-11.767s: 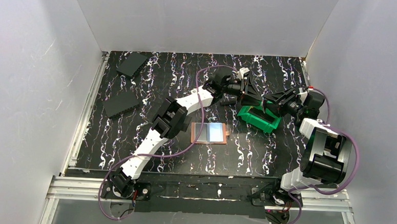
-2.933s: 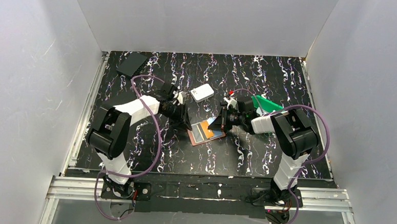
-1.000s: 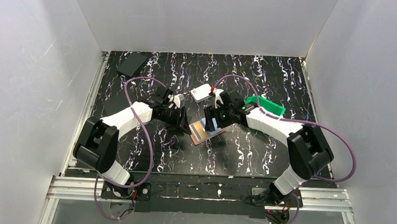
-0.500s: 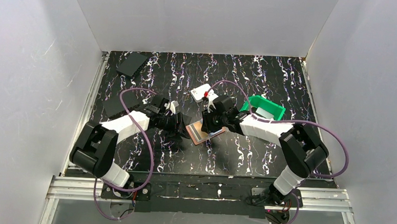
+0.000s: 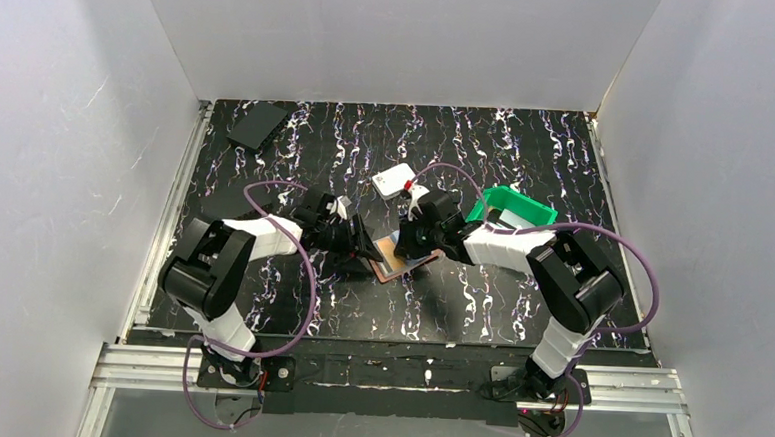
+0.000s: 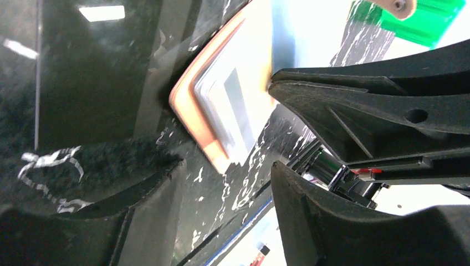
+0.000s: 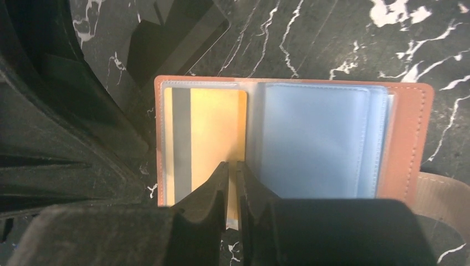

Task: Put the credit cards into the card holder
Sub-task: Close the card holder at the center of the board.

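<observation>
The card holder [image 7: 404,133] lies open on the table, orange-brown with a light-blue panel on its right half. A yellow credit card [image 7: 216,127] with a grey stripe sits in its left pocket. A dark glossy credit card [image 7: 172,39] rests just off the holder's far left corner and fills the upper left of the left wrist view [image 6: 100,83]. My right gripper [image 7: 233,169] hovers over the holder's middle fold with its jaws almost touching; I see nothing between them. My left gripper [image 6: 221,166] stands open at the holder's left corner [image 6: 194,122]. From above, both grippers [image 5: 362,245] [image 5: 409,242] meet over the holder [image 5: 386,266].
A white rounded box [image 5: 395,182] lies just behind the holder. A green bin [image 5: 521,199] stands to the right, behind my right arm. A dark flat box [image 5: 256,127] lies at the far left corner. White walls enclose the table.
My right gripper's jaws have closed from wide to a hairline gap over the holder's fold. The left gripper has opened wider and moved to the holder's corner.
</observation>
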